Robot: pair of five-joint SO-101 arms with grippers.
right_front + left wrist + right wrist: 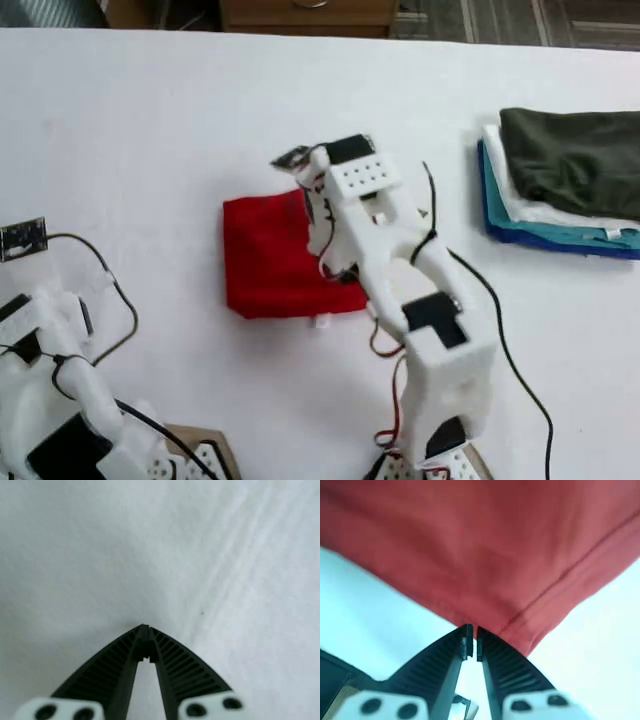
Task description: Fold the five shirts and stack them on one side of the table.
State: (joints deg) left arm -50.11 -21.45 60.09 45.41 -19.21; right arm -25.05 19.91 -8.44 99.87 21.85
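Red cotton, a shirt folded into a rough square, is lying near the middle of the white worktop. It is sitting well apart from the stack of folded shirts by the right edge, where a dark green shirt is lying on top with white, teal and blue layers showing beneath.

The right arm is hanging over the red shirt's right part. Its pincer is standing all but closed, with only a sliver of gap, and its tips are meeting the shirt's hemmed edge close to a corner. No cloth is visibly sitting between the jaws, so I am taking it as gripping nothing. The left pincer is resting fully closed over bare worktop toward the near left corner, holding nothing.

With four layers stacked, the red shirt is looking like the last one, and the step in hand is probably getting it over to the pile. Doing that well is going to mean opening wide, going in low at the edge so every folded layer is caught rather than just the top one, and closing firmly before any lift. Carrying it flat toward the right edge is likely keeping the fold intact, while gripping one corner is risking the bundle falling open. Landing it square on the green shirt is mattering too, since a lopsided pile could be sliding.
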